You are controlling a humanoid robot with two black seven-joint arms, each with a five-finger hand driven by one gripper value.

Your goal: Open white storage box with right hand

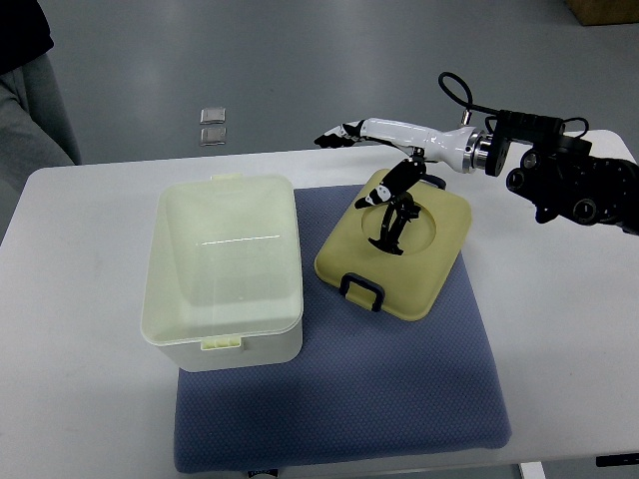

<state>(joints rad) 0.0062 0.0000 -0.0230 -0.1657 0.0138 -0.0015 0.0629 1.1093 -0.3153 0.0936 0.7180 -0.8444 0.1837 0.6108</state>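
White storage box [225, 269] open; lid [396, 242] beside it under right hand [384, 190].

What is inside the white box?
The box is open and looks empty: only its pale bottom shows. Its lid lies beside it on the blue mat, under the right hand. What the lid covers is hidden.

The right hand [384, 170] reaches in from the right edge, fingers spread loosely, holding nothing.
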